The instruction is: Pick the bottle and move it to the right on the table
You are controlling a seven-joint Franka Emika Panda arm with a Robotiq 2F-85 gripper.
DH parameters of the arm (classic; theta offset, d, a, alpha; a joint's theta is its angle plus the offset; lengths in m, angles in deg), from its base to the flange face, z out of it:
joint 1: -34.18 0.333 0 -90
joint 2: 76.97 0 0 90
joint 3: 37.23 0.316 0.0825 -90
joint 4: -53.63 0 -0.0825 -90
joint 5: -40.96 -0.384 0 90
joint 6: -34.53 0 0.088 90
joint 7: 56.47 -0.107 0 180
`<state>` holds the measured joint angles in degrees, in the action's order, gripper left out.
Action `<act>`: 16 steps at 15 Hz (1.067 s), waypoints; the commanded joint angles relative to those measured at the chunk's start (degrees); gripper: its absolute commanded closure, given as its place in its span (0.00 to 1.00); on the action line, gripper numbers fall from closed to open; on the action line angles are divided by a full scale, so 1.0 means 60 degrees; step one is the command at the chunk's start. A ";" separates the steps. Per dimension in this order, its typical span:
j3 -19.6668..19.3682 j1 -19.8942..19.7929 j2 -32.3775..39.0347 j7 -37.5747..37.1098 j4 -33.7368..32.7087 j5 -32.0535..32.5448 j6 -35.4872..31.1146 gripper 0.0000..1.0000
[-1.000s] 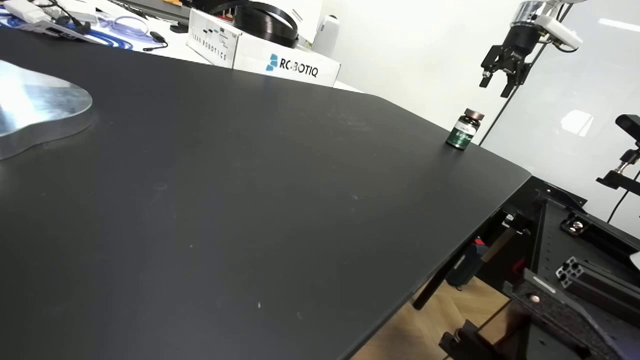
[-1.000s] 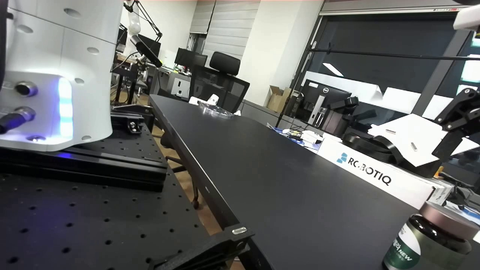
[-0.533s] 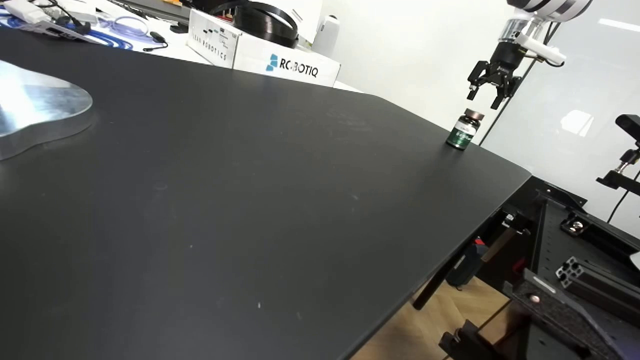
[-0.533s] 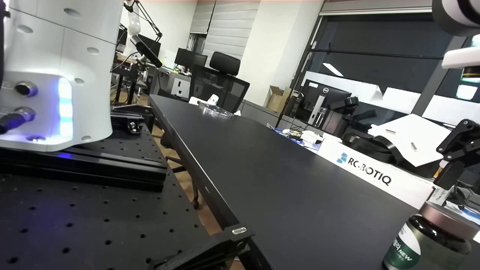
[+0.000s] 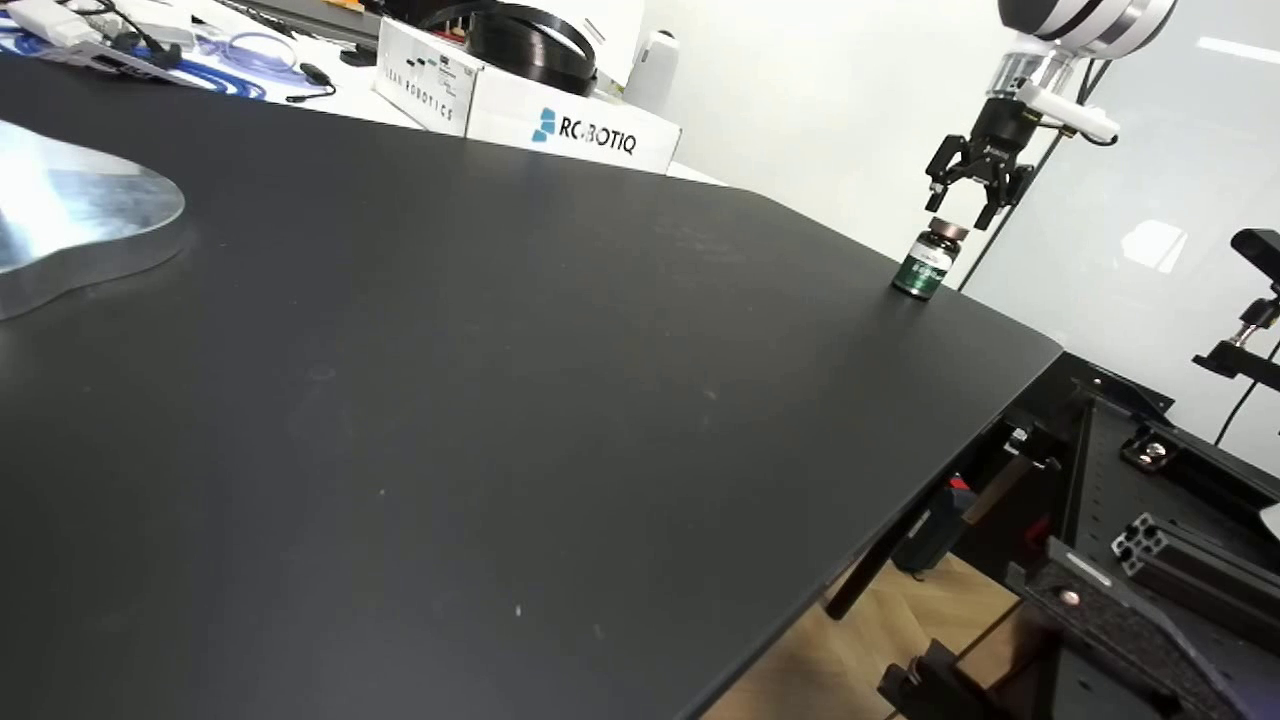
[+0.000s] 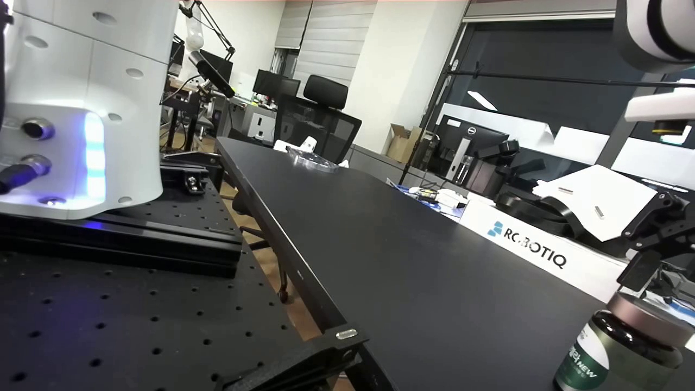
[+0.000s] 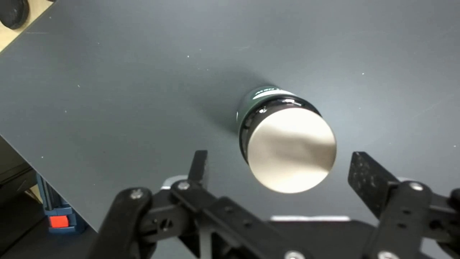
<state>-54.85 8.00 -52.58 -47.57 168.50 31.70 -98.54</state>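
Observation:
The bottle, dark green with a whitish label band and a brownish metallic cap, stands upright on the black table near its far right corner in an exterior view. The bottle also shows at the lower right edge in an exterior view, cut off by the frame. My gripper is open just above the bottle's cap, fingers pointing down. In the wrist view the bottle's cap lies between the two spread fingertips of the gripper, with gaps on both sides and a wider gap on the left. Nothing is held.
A white Robotiq box stands behind the table's far edge, with cables beside it. A clear plate-like object lies on the table. A perforated black mounting base carries the white robot base.
My gripper has come down and a little to the left in an exterior view, from well above the bottle to just over its cap. It stays open. The bottle has not moved.

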 commanded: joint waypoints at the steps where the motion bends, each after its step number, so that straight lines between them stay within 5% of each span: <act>1: 0.0081 -0.0045 0.0209 -0.0372 -0.0218 -0.0146 -0.0027 0.00; 9: 0.0181 -0.0002 0.0321 -0.0515 -0.0181 -0.0228 -0.0113 0.00; 16: 0.0328 -0.0047 0.0165 0.1407 -0.0106 0.0763 0.0926 0.00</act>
<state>-53.43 8.14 -51.30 -42.92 168.50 33.80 -95.56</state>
